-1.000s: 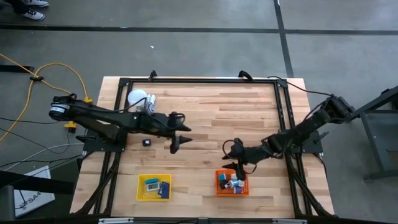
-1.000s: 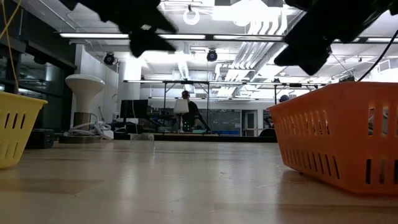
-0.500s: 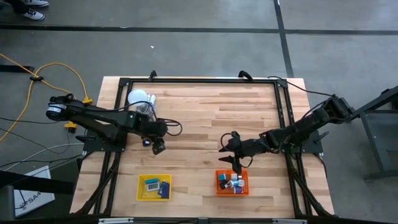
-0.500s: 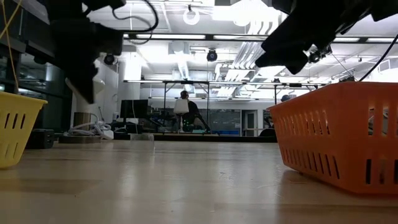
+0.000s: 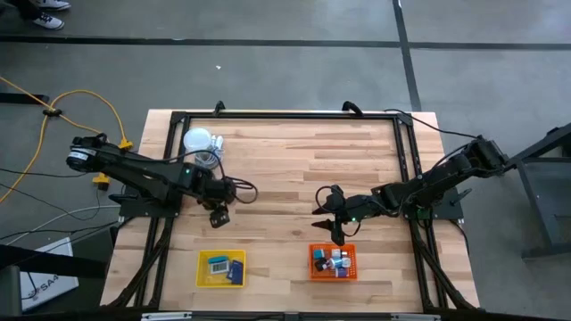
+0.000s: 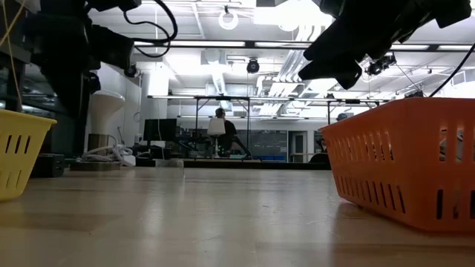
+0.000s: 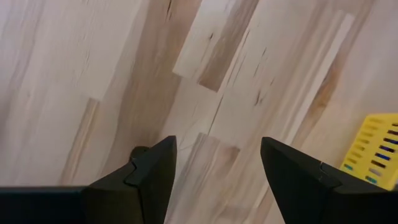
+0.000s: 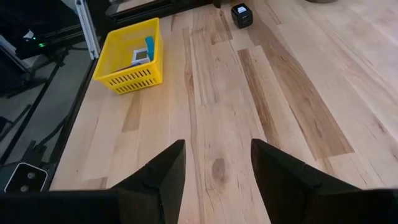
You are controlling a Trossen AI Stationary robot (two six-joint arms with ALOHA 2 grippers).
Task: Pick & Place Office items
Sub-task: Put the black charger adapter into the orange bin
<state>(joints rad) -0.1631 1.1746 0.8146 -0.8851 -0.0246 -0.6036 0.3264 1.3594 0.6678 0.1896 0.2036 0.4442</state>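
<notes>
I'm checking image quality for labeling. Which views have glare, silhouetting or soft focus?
Low view: ceiling lights blow out, both arms silhouetted. Left wrist view: fingers soft-edged, table evenly lit. Right wrist view: yellow tray sharp. High view: even light, little shadow.

A pale wooden tabletop point(image 5: 294, 160) of butcher-block planks sits inside a black metal frame point(image 5: 285, 114) on a grey concrete floor point(image 5: 268, 71) crossed by dark seams. A yellow cable point(image 5: 85, 96) loops over the floor beside the frame. Across the tabletop, the low view opens onto a large workshop: bright strip lights point(image 6: 223, 43) and white ducting point(image 6: 312, 44) under the ceiling, and a person seated on a chair point(image 6: 221, 133) at distant benches.
</notes>
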